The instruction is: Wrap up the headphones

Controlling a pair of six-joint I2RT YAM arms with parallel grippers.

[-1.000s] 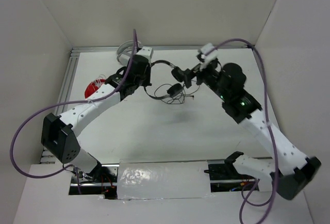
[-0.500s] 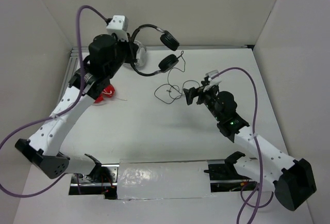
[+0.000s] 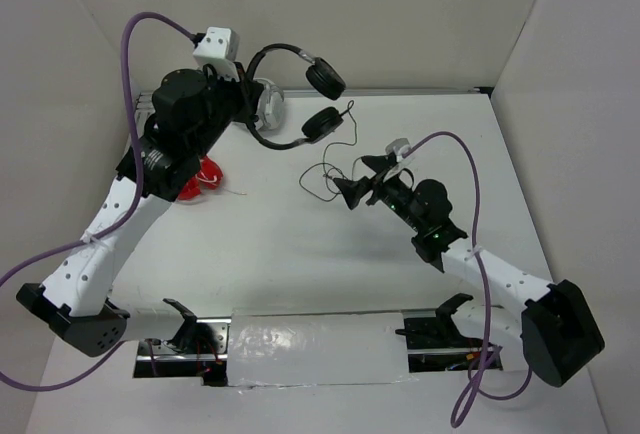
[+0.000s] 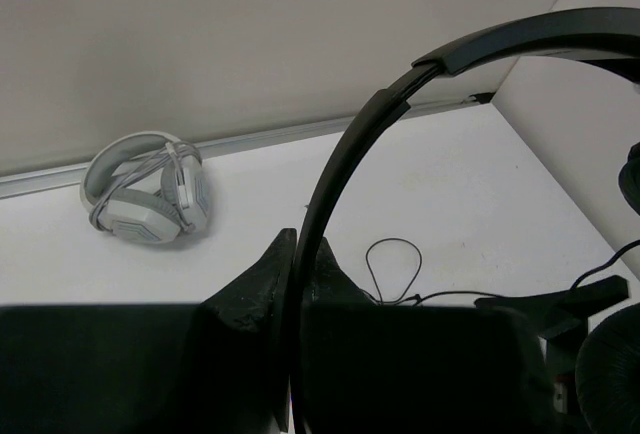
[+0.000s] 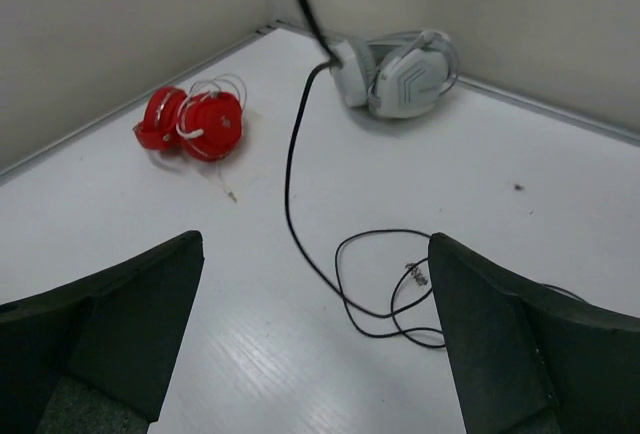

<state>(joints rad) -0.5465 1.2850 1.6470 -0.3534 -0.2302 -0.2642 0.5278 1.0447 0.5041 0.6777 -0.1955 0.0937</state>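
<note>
The headphones are held in the air over the far left part of the counter, with the two round earcups pointing toward the centre and the thin headband running back into the left hand. You see in the left wrist view that the left hand's fingers are closed on the headband, which passes straight up between them. The cord drops from the lower earcup to the counter and ends in several loose loops near the middle. In the right wrist view the cord comes down from the top edge, curves across the white surface, and coils in front of the fingers, with its small plug lying inside the loops. The right hand is well above the counter near those loops. Its fingers are spread wide and nothing sits between them; the cord lies ahead of the tips and does not touch them. A bulkier white and grey headset rests at the far edge of the counter against the back wall, below the raised left hand. A red headset, folded with a white cord around it, lies near the left edge, well apart from the black cord.
</note>
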